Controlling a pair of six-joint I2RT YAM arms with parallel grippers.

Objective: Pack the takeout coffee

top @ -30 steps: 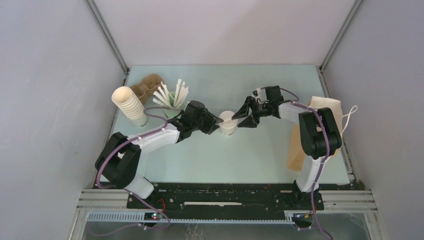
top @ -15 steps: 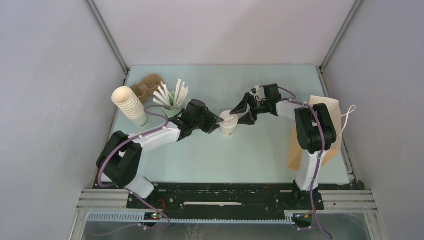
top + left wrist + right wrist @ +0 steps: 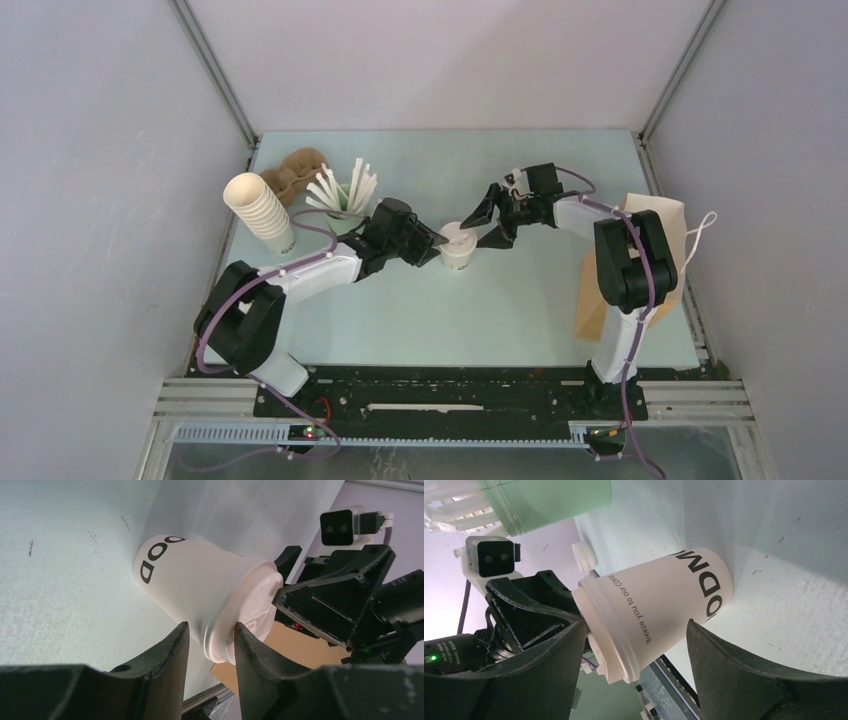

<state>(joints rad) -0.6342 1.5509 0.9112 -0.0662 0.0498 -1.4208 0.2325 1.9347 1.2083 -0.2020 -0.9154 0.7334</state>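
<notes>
The takeout coffee (image 3: 459, 255) is a small cream-white cup with a white lid, standing on the pale green table's middle. My left gripper (image 3: 438, 243) reaches it from the left. In the left wrist view its fingers (image 3: 210, 630) are closed on the cup (image 3: 190, 585) at the lid rim. My right gripper (image 3: 474, 233) is open at the cup's right. In the right wrist view its fingers (image 3: 636, 625) stand wide on either side of the cup (image 3: 659, 605) without touching it.
A tall stack of cream cups (image 3: 258, 210), a pale green cup of white sticks (image 3: 345, 200) and a brown cup carrier (image 3: 295, 168) stand at the back left. A brown paper bag (image 3: 665, 215) lies at the right edge, under the right arm.
My right gripper has opened wider and now straddles the cup with its fingers open. The left gripper and the cup have stayed in place.
</notes>
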